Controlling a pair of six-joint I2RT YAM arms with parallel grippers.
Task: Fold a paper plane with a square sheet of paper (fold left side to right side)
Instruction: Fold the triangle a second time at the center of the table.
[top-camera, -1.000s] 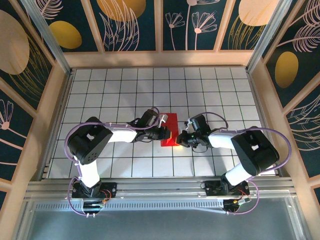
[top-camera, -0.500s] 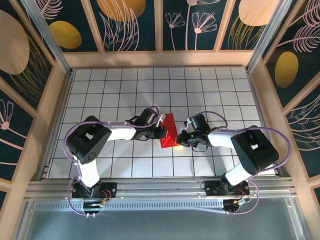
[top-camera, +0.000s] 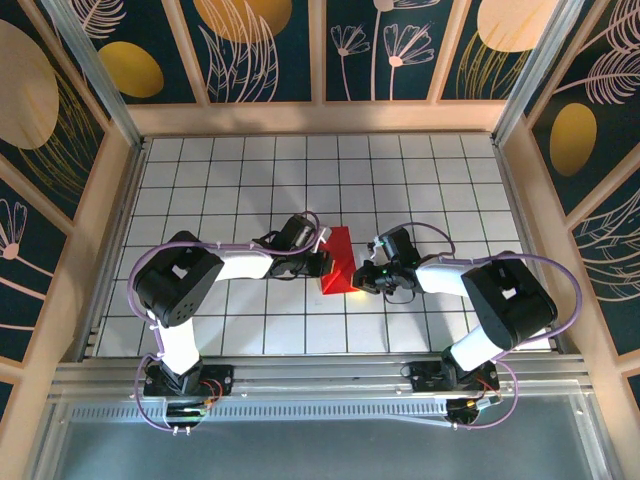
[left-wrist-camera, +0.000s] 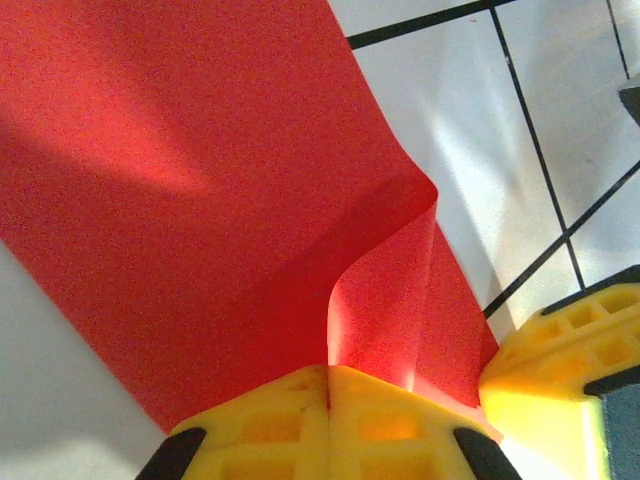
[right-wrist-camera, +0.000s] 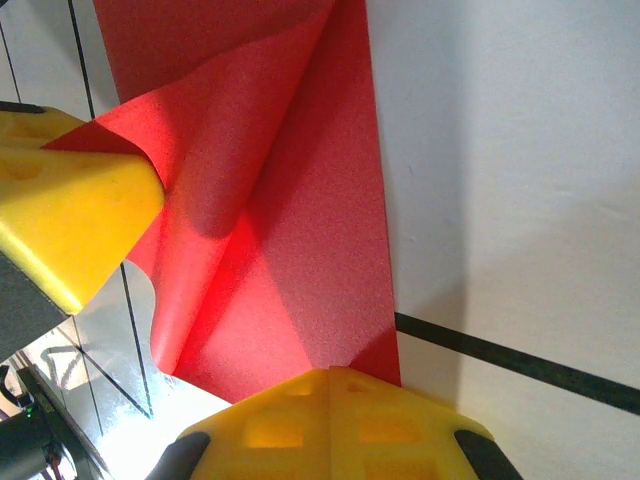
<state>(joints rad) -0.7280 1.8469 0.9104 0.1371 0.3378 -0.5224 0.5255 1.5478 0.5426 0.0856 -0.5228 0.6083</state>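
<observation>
Left gripper (left-wrist-camera: 328, 400): yellow fingers pressed together, pinching a lifted edge of the square sheet of paper (left-wrist-camera: 200, 180); the red paper curls up into the pads in a soft, uncreased bend

Right gripper (right-wrist-camera: 330, 400): yellow fingers pressed together as well, nipping the sheet's edge at a corner, with the paper running flat away from the pads

Gripper spacing: just beside each other; in the right wrist view a left finger (right-wrist-camera: 70, 210) sits against a raised red flap

Paper shape: part lies flat on the tabletop (top-camera: 240, 180); the left-hand part is raised and bowed over toward the right, with a shadowed hollow under the flap

Paper place: from the top camera, the sheet (top-camera: 340, 258) lies near the middle of the tabletop, a little toward the near edge, between the left gripper (top-camera: 326, 266) at its left side and the right gripper (top-camera: 362, 278) at its near right corner

Tabletop: white, ruled with thin black grid lines (right-wrist-camera: 520, 360); the paper covers roughly one tile's width here
</observation>
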